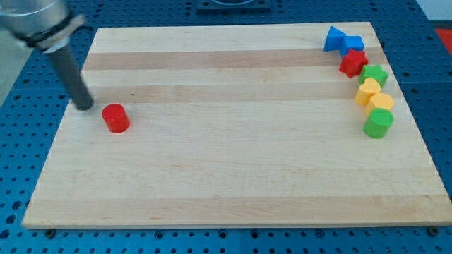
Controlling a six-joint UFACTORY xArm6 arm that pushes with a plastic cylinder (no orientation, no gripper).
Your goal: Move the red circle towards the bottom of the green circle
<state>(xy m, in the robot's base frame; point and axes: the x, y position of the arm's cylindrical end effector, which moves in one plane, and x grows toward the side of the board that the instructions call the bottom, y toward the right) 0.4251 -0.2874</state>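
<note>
The red circle [115, 118] lies on the wooden board [233, 169] near the view's left edge. The green circle [378, 123] sits far across the board at the view's right, lowest in a column of blocks. My tip [85, 106] rests on the board just left of and slightly above the red circle, a small gap apart from it. The dark rod slants up to the view's top left.
Above the green circle, at the view's right edge, stand a yellow block [381, 101], another yellow block [367, 91], a green star [374, 74], a red star [353, 63] and blue blocks [342, 41]. Blue perforated table surrounds the board.
</note>
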